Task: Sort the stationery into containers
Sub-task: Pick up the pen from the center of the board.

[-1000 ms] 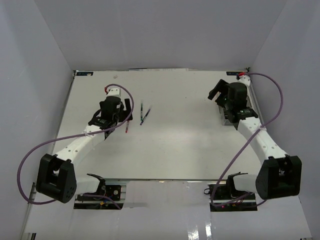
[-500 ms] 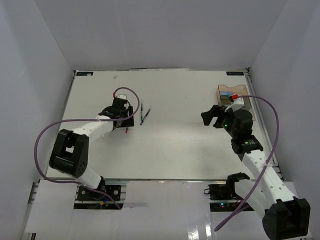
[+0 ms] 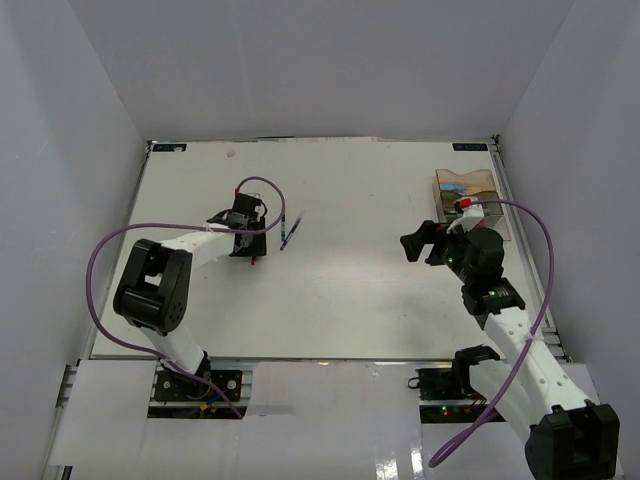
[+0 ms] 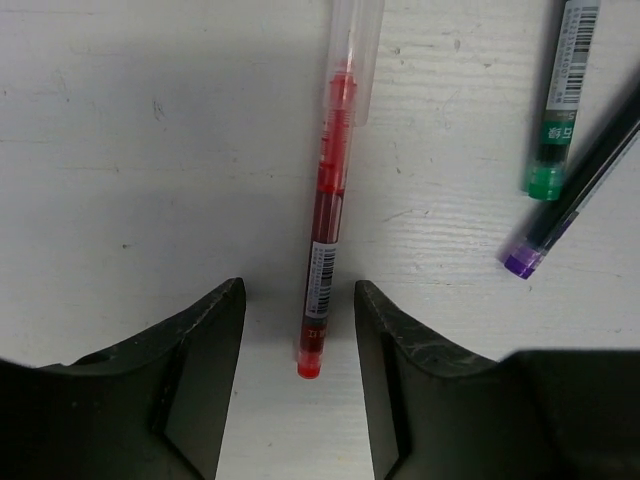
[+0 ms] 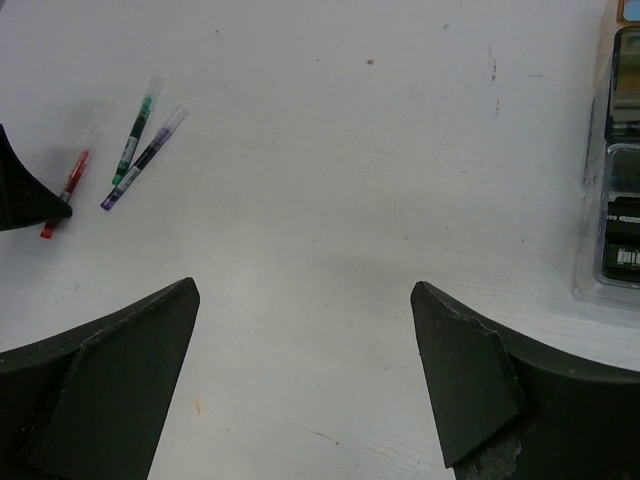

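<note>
The left end effector (image 4: 298,292) sits low over the bench (image 3: 350,300). Its fingers are half spread around the red pen (image 4: 327,210), which lies flat between them with a gap on each side. A green pen (image 4: 558,110) and a purple pen (image 4: 575,195) lie close together just beside it. The right end effector (image 5: 305,290) hangs spread wide, holding nothing. The amber tray (image 3: 465,187) stands by the far right corner, and the adjoining clear tray (image 5: 612,170) seems to hold dark items.

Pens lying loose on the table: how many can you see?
3. A red pen lies between the left hand's fingers; a green pen and a purple pen lie close together beside it. The trays may hide more.
</note>
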You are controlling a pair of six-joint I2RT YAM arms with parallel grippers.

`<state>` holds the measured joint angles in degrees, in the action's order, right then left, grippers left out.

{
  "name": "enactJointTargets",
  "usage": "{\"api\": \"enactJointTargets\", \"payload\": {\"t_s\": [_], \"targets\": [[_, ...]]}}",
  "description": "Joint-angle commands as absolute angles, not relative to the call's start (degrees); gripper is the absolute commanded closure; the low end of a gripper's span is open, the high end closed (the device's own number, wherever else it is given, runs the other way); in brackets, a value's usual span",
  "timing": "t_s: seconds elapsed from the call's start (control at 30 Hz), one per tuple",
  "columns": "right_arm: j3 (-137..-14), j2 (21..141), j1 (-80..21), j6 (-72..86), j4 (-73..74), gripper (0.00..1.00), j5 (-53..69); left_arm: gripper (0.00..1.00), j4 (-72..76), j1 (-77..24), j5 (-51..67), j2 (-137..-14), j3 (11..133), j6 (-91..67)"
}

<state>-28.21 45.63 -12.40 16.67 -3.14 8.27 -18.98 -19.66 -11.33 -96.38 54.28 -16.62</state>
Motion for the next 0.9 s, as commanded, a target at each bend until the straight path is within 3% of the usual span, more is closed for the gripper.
{"api": "enactJointTargets", "payload": {"t_s": [0.0,0.43,0.63,0.87], "targets": [[-27.7,43.8,-12.3,15.4,-5.4,0.07,7.8,0.43,-20.8,-19.4,-10.4,-97.7,56.3,-16.3],[-28.4,45.7,-12.3,17.5,-7.7,0.06,13.8,0.87,-21.2,-19.9,-4.9,-94.3,56.6,-14.2],[-31.9,51.7,-13.9,19.5,-9.1,0.05,20.4,0.92,-18.4,-23.8,1.0,-85.8,54.1,-6.2],[-39.7,62.6,-22.8,22.9,-9.1,0.02,24.1,0.96,-15.0,-29.7,11.7,-77.1,49.8,4.8]]}}
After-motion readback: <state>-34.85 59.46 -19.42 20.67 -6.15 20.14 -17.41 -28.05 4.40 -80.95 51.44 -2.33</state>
